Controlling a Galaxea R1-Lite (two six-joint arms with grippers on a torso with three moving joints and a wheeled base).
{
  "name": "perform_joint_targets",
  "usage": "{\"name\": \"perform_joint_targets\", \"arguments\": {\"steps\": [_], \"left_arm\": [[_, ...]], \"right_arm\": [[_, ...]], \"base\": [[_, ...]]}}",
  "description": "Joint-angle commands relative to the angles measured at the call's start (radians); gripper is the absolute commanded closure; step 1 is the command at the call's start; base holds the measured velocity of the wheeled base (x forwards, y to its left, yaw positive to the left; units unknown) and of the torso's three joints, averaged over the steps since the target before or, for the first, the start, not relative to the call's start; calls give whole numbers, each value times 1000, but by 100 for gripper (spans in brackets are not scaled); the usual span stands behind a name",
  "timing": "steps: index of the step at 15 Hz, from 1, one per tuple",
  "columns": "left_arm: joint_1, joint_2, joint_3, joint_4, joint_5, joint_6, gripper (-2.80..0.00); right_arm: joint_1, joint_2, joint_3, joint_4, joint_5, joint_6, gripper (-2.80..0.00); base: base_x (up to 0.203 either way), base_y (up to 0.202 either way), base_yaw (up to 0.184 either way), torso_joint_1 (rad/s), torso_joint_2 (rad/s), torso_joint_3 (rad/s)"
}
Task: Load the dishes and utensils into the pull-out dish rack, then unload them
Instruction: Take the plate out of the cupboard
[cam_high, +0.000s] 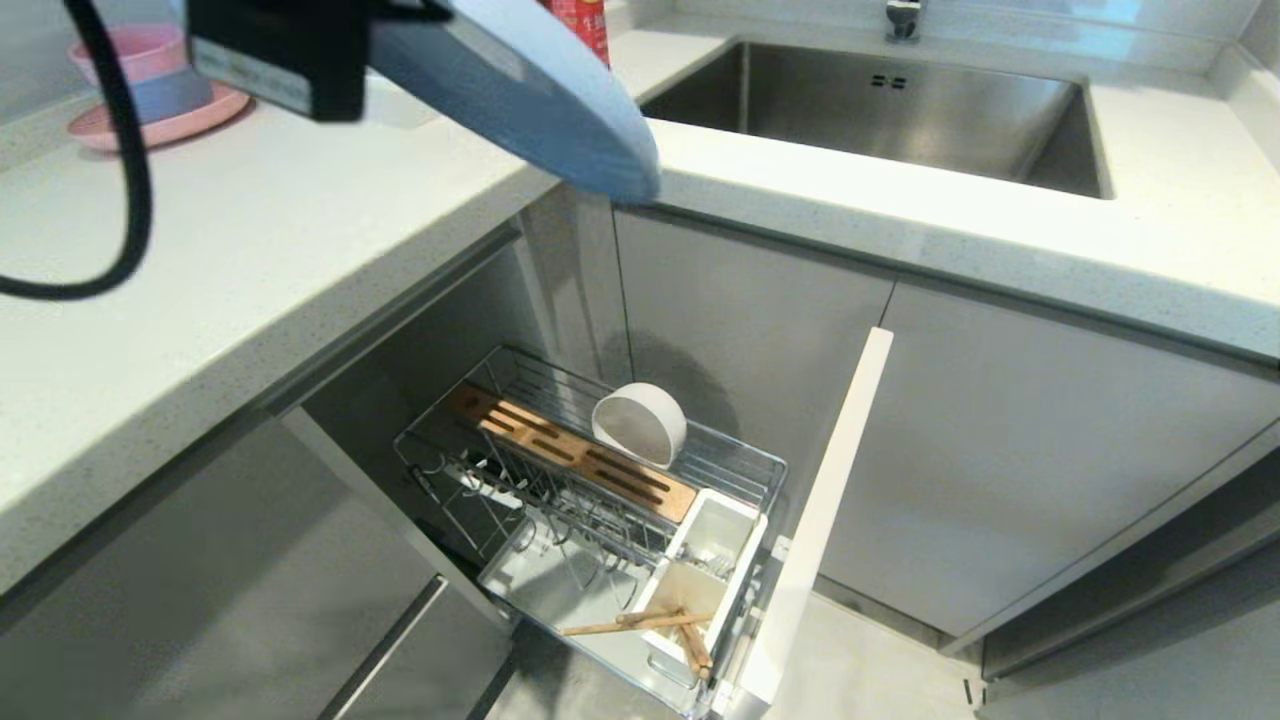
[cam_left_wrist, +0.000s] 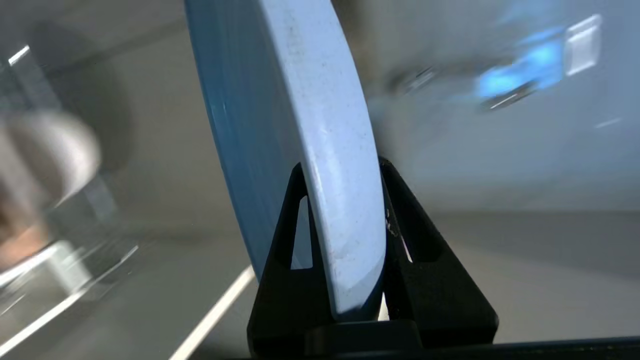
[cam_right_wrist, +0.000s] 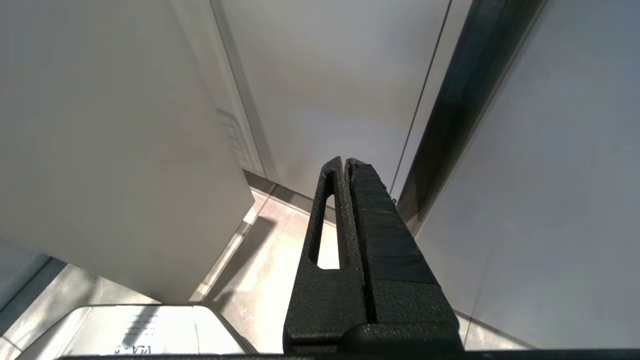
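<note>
While my left claw (cam_left_wrist: 345, 240) pinches the pale blue plate (cam_high: 520, 90) over the tabletop (cam_high: 250, 260), loading is underway. Next I judge it needs lowering edge-down between the rack prongs (cam_high: 560, 500).

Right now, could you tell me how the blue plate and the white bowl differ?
The pale blue plate is held above the counter edge by the left gripper; the white bowl sits on its side in the dish rack. The plate is larger and flatter, the bowl small and deep. Both are round.
</note>
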Motion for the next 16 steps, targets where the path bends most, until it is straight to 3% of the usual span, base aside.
{"name": "perform_joint_targets", "arguments": {"steps": [1,4,8,12,16], "left_arm": [[43,-91,0,-145,4,105,0],[210,-124,0,-322,1,309,0],[513,-132,1,-444,-24,508,0],[774,-137,1,-455,-49,624,0],[876,-160,24,-412,-26,683,0]], "right_arm": [[0,0,2,0,0,0,0],[0,0,2,0,0,0,0],[0,0,2,0,0,0,0],[0,0,0,0,0,0,0],[0,0,2,0,0,0,0]], "base": [[0,0,0,0,0,0],[0,0,0,0,0,0],[0,0,0,0,0,0],[0,0,0,0,0,0],[0,0,0,0,0,0]]}}
